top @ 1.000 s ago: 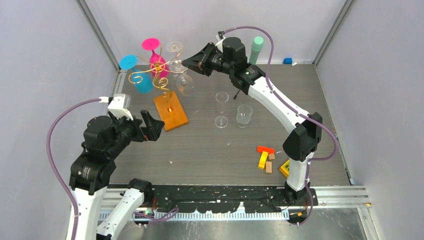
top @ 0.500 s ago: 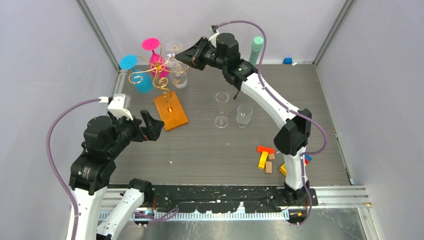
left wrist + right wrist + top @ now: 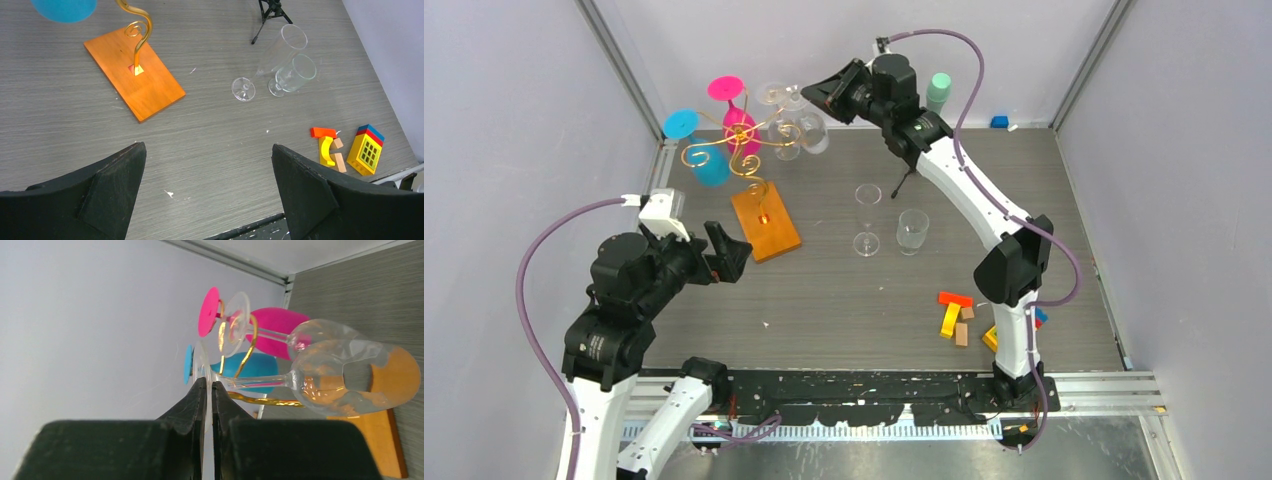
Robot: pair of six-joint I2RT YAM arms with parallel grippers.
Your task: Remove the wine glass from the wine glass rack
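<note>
Clock bearings taken on the overhead view, 12 o'clock at the far wall.

Nearest, at 8 o'clock: left jaws released, spread to full width, gripping nothing. Raised above the bench (image 3: pixel 844 300), facing the orange base.

At 4 o'clock, lying on the bench: toy blocks (image 3: pixel 955 314) in red, yellow and tan, with a yellow block house (image 3: pixel 994 337) just beside them.

Near centre: clear stemmed glass (image 3: pixel 866 216) standing upright on its foot. Clear tumbler (image 3: pixel 912 231) just beside it at its 3 o'clock, also upright.

At 10 o'clock: wine glass rack (image 3: pixel 742 148), gold scroll arms on a thin stem, fixed to an orange wooden base (image 3: pixel 766 223) flat on the bench. Hanging from it, feet up and bowls down: blue glass (image 3: pixel 712 166) on the 9 o'clock side, pink glass (image 3: pixel 742 128) toward 12, second clear glass (image 3: pixel 785 141) at about 2 o'clock.

Farthest, at 12 o'clock: right jaws clenched on the flat foot of the wine glass (image 3: pixel 345 375), pinching the disc edge-on, as seen plainly in the right wrist view. Wine glass carried in the air, bowl below foot, just beside the rack at its 3 o'clock and close against the second clear glass. Unable to tell whether fully free of the gold wire.

At 1 o'clock, behind the right arm: mint-green cylinder (image 3: pixel 939 92) above a black tripod (image 3: pixel 901 184).
</note>
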